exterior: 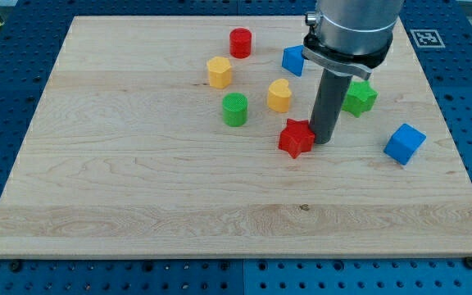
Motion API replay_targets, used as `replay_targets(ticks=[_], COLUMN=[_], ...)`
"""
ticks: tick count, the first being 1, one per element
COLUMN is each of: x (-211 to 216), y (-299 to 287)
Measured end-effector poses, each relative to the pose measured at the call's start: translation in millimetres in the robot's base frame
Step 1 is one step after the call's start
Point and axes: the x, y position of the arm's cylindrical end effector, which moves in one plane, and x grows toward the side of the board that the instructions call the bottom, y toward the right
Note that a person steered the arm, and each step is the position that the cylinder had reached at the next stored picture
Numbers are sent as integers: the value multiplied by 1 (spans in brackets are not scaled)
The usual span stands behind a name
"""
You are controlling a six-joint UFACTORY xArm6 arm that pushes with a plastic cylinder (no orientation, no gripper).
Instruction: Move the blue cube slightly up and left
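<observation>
A blue cube (405, 143) lies near the board's right edge, right of my tip. A second blue block (292, 60) sits near the top, partly behind the arm; its shape is not clear. My tip (324, 142) rests on the board, touching the right side of a red star block (297, 138). The tip is about a hand's width left of the blue cube and not touching it.
A red cylinder (240, 42) is at the top. A yellow hexagon block (219, 71), a yellow heart block (279, 96) and a green cylinder (234, 109) lie left of the tip. A green star block (359, 97) sits behind the rod. The wooden board (138, 188) lies on a blue pegboard table.
</observation>
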Motion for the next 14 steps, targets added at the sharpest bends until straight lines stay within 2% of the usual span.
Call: replay_targets(ticks=[1, 3, 4, 5, 8, 11, 14], x=[2, 42, 73, 76, 53, 48, 24], y=[5, 107, 138, 158, 135, 140, 147])
